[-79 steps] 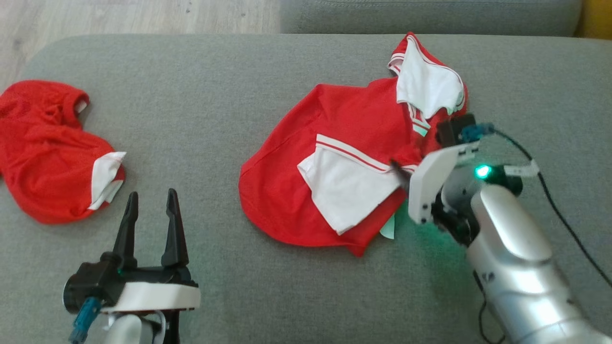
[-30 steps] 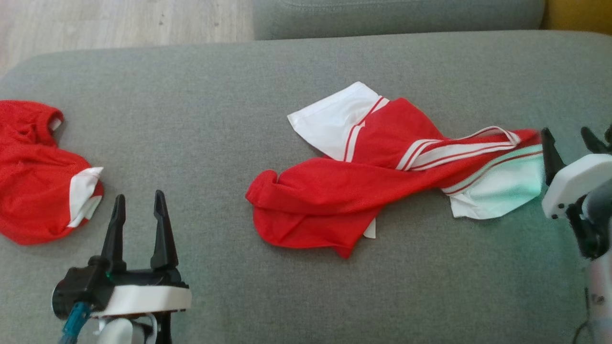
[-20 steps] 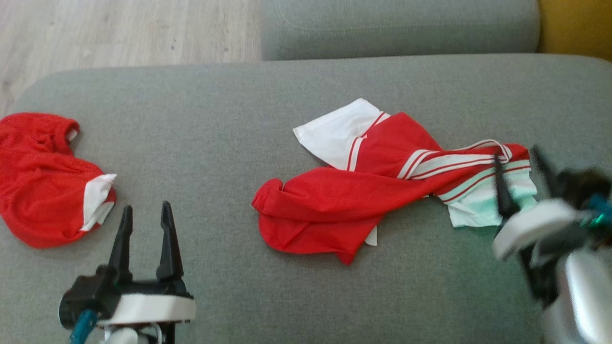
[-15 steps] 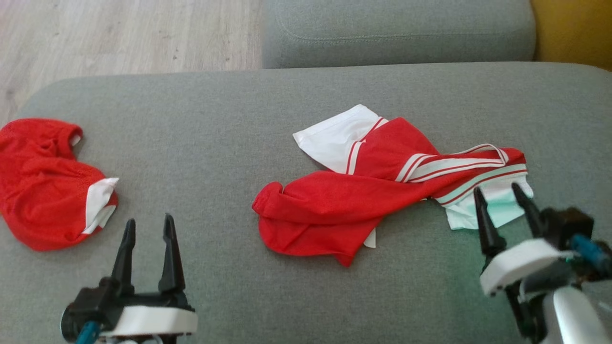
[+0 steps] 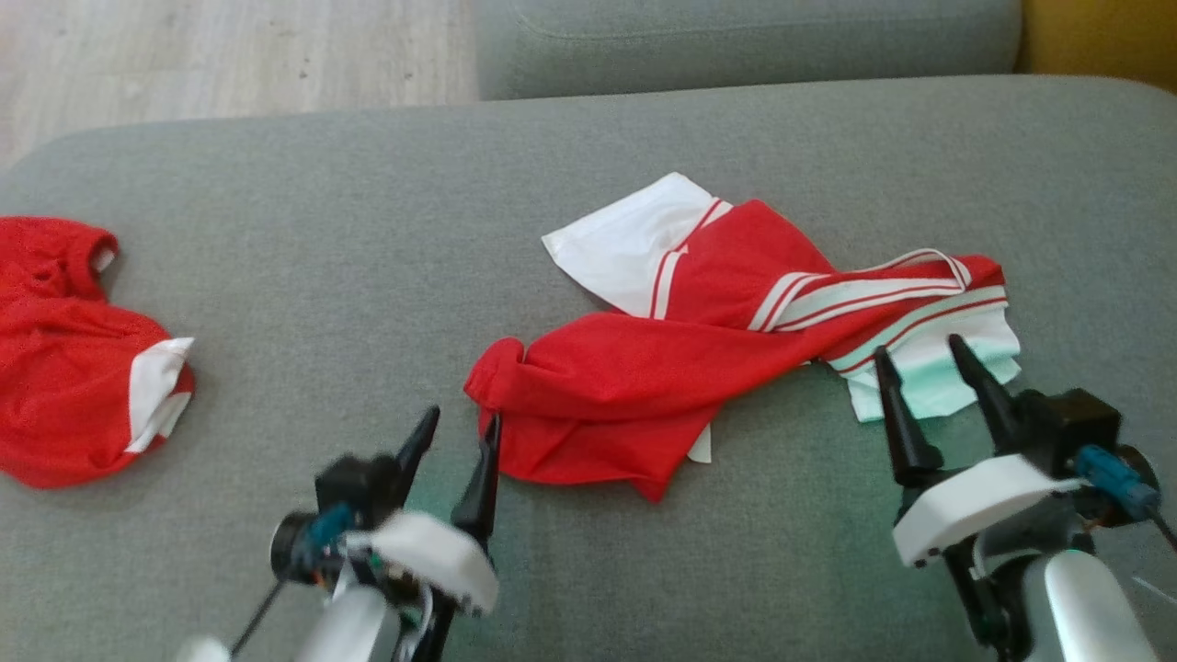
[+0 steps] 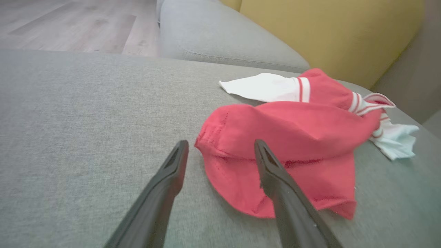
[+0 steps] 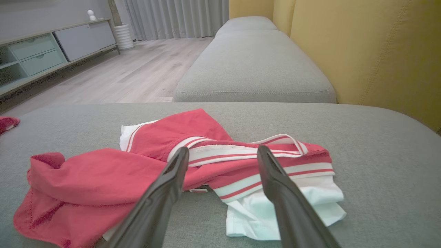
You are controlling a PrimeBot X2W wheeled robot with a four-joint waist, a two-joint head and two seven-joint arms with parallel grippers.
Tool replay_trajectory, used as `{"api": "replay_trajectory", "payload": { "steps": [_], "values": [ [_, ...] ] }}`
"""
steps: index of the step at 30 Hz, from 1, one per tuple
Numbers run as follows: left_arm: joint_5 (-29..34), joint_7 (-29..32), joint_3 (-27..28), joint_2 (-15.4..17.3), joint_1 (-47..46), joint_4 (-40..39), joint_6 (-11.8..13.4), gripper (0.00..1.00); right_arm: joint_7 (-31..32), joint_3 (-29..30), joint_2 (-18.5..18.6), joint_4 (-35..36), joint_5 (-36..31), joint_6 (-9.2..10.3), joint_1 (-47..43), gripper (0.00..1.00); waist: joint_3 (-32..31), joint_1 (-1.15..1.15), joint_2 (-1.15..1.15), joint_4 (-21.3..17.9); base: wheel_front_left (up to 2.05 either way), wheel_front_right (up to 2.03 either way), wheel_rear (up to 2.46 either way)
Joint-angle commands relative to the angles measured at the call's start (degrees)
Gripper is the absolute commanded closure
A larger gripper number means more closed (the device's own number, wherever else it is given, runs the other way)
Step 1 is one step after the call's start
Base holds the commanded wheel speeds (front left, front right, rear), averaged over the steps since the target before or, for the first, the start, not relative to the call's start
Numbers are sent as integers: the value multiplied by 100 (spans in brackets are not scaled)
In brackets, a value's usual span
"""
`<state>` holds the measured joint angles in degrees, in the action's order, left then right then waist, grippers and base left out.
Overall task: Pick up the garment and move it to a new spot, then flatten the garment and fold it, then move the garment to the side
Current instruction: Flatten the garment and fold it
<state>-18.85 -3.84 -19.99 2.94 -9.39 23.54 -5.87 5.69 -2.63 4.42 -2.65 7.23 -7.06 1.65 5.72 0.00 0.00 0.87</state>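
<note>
The garment [image 5: 699,359] is a red shirt with white sleeves and striped trim, lying crumpled and stretched sideways across the grey sofa cushion [image 5: 368,239]. In the left wrist view the garment [image 6: 293,137] has its bunched red end just ahead of the fingers. My left gripper [image 5: 457,428] is open, its fingertips beside that left end, nothing held. My right gripper [image 5: 919,354] is open too, pointing at the white sleeve end at the right. In the right wrist view the garment [image 7: 137,165] lies past my open fingers [image 7: 272,172], which are apart from the cloth.
A second red and white garment [image 5: 74,368] lies crumpled at the cushion's far left. A neighbouring grey cushion [image 5: 736,37] sits behind, with wooden floor [image 5: 230,46] at the upper left and a yellow backrest [image 7: 372,51] to the right.
The right gripper has let go of the garment's right end, drawn back and swung round to point at it. The left gripper has moved right, up to the garment's left end.
</note>
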Motion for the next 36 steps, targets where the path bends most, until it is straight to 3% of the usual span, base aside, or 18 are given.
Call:
{"api": "replay_trajectory", "payload": {
  "steps": [1, 5, 12, 15, 16, 17, 18, 24, 29, 32, 36],
  "values": [
    [-226, 77, 93, -3, -405, -35, 166, 0, 35, -203, -10, 259, 45, -43, 187, 0, 52, 0, 0, -54, 0, 0, 0],
    [-983, 424, -21, -4, -882, 407, 545, 0, 87, -358, -29, 320, 87, -43, 218, 0, 163, 0, 0, -124, 0, 0, 0],
    [-1469, 1056, -392, -5, -1550, 1137, 784, 0, 125, -469, -47, 334, 104, -43, 282, 0, 307, 0, 0, -180, 0, 0, 0],
    [-1615, 1145, -563, -5, -1765, 1307, 774, 0, 116, -491, -51, 329, 121, -43, 320, 0, 363, 0, 0, -187, 0, 0, 0],
    [-1678, 1193, -624, -5, -1819, 1365, 750, 9, 117, -497, -52, 323, 128, -43, 329, 0, 376, 0, 0, -185, 0, 0, 0],
    [-1721, 1241, -700, -5, -1871, 1420, 713, 50, 117, -502, -51, 317, 131, -43, 336, 0, 385, 0, 0, -181, 0, 0, 0],
    [-1760, 1252, -765, -5, -1916, 1460, 669, 100, 117, -506, -53, 314, 135, -43, 341, 0, 389, 0, 0, -177, 0, 0, 0],
    [-1846, 506, -936, -4, -2108, 1366, 351, 100, 77, -468, -51, 299, 207, -43, 379, 0, 343, 0, 0, -99, 0, 0, 0],
    [-1745, -334, -943, 78, -1784, 537, 205, 100, 84, -421, -60, 324, 231, -43, 324, 0, 236, 0, 0, -63, 0, 0, 0],
    [-1867, -30, -1121, 263, -1121, -325, 162, 100, 88, -360, -61, 369, 223, -43, 266, 0, 198, 0, 0, -37, 0, 0, 0],
    [-1984, 890, -1517, 735, -55, -1565, 335, 100, 109, -214, -61, 453, 203, -43, 162, 0, 189, 0, 0, 62, 0, 0, 0]
  ]
}}
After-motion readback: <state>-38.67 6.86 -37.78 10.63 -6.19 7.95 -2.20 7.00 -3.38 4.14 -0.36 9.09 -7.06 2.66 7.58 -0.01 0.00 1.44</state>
